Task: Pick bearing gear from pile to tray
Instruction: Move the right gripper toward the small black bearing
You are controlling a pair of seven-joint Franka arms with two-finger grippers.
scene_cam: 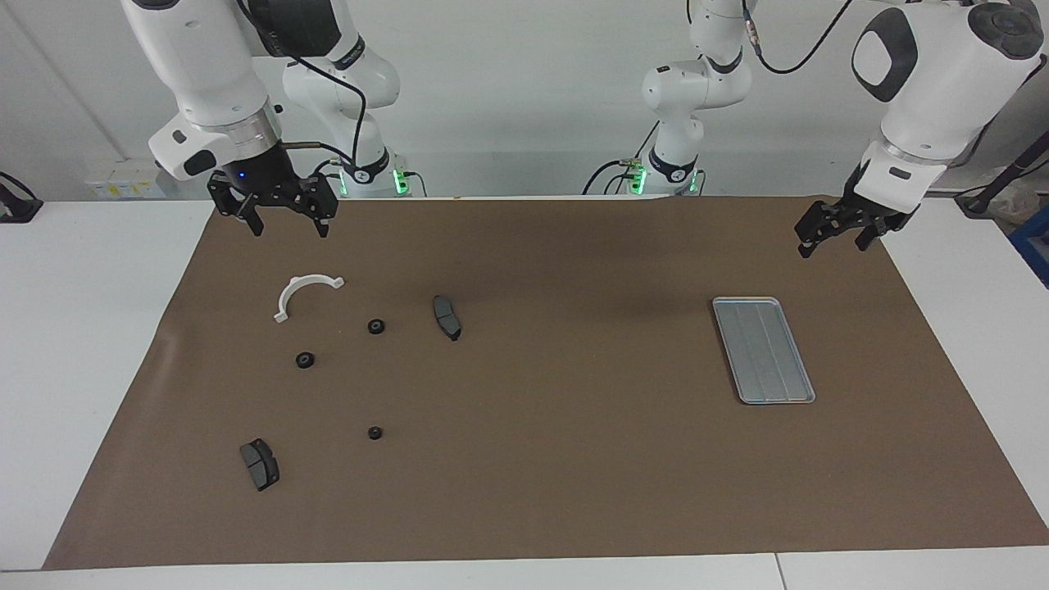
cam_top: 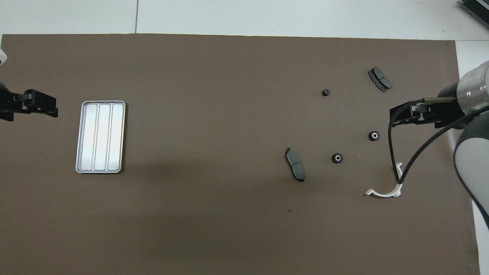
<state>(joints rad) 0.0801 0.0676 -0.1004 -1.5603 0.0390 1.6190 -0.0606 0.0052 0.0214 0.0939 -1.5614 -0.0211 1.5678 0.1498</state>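
Observation:
The pile lies scattered toward the right arm's end of the brown mat. It holds three small black round bearing gears [scene_cam: 376, 326] [scene_cam: 305, 360] [scene_cam: 374, 433], seen from overhead as [cam_top: 337, 158] [cam_top: 374, 135] [cam_top: 325, 92]. With them are two dark grey curved pads [scene_cam: 447, 317] [scene_cam: 260, 464] and a white half-ring bracket [scene_cam: 305, 293] [cam_top: 386, 191]. The silver ribbed tray [scene_cam: 762, 350] [cam_top: 101, 136] sits empty toward the left arm's end. My right gripper [scene_cam: 288, 226] [cam_top: 394, 118] hangs open in the air over the mat beside the bracket. My left gripper [scene_cam: 834, 243] [cam_top: 53, 109] hangs open over the mat's edge beside the tray. Neither holds anything.
The brown mat [scene_cam: 557, 459] covers most of the white table [scene_cam: 74, 344]. A black cable [cam_top: 393, 152] from the right arm loops over the bracket in the overhead view.

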